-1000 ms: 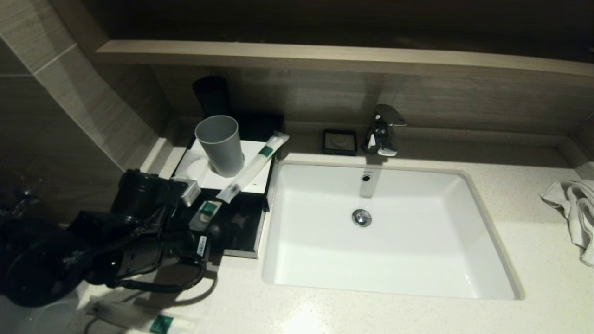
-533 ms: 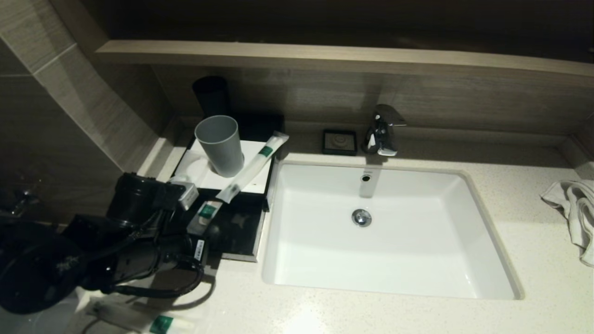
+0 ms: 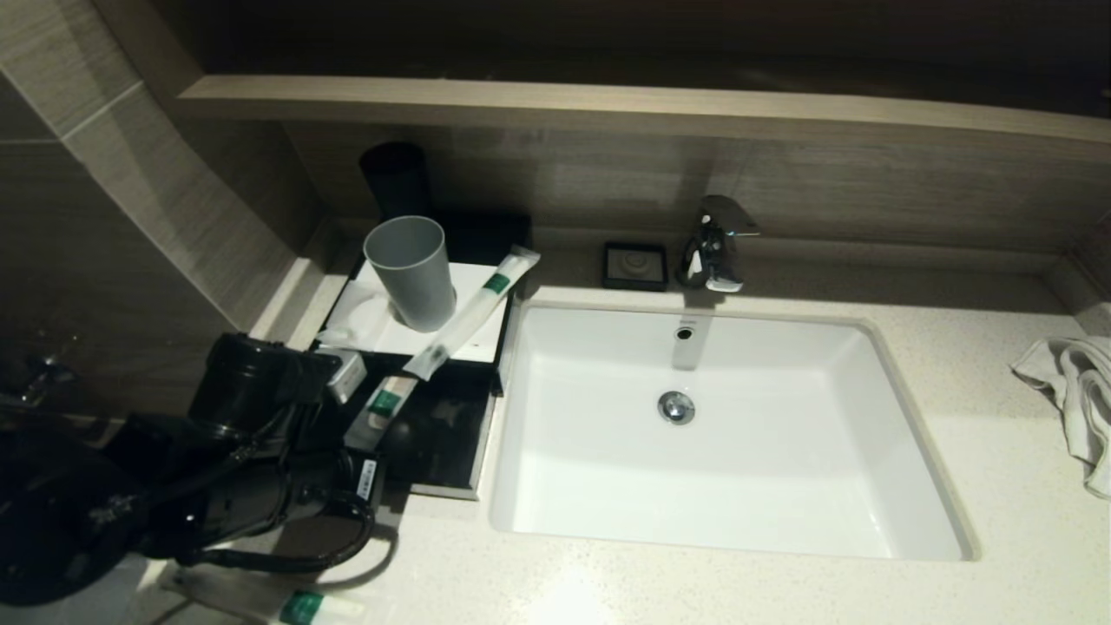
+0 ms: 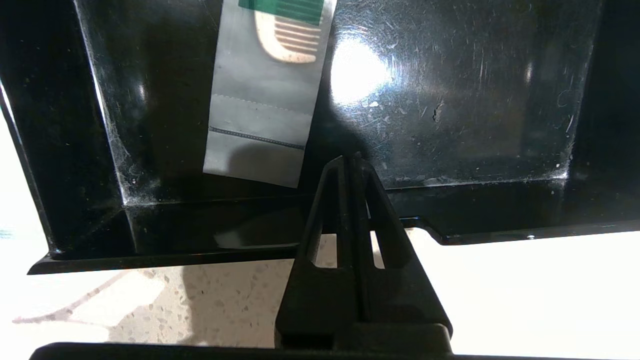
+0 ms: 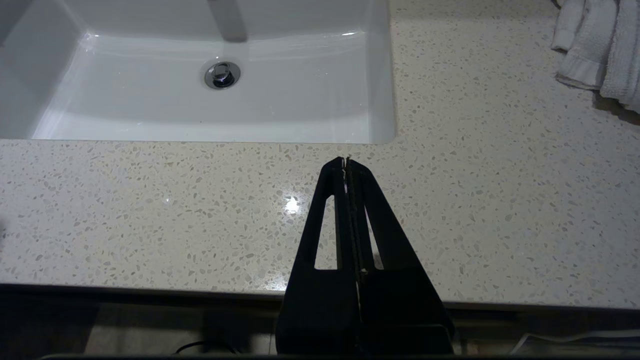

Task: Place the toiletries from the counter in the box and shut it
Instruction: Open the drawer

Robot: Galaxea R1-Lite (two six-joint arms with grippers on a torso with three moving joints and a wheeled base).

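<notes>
The black box [image 3: 451, 451] stands open left of the sink, with a comb packet [image 3: 382, 404] with a green label lying in it. My left gripper [image 3: 395, 432] is shut and empty, its tips just inside the box's front wall. In the left wrist view the gripper [image 4: 350, 160] points at the box floor [image 4: 475, 100], next to the comb packet [image 4: 265, 100]. A long toothbrush packet [image 3: 473, 312] lies across the white top behind the box. Another green-labelled packet [image 3: 291, 605] lies on the counter below my left arm. My right gripper [image 5: 346, 161] is shut and empty above the counter in front of the sink.
A grey cup [image 3: 410, 271] stands on the white top [image 3: 360, 317]. The white sink [image 3: 720, 486] fills the middle, with the faucet [image 3: 716, 243] and a small black dish [image 3: 635, 265] behind it. A white towel [image 3: 1076, 391] lies at the far right.
My left arm has drawn back toward the counter's front. The black box's front edge has slid forward with it, and more of the comb packet shows.
</notes>
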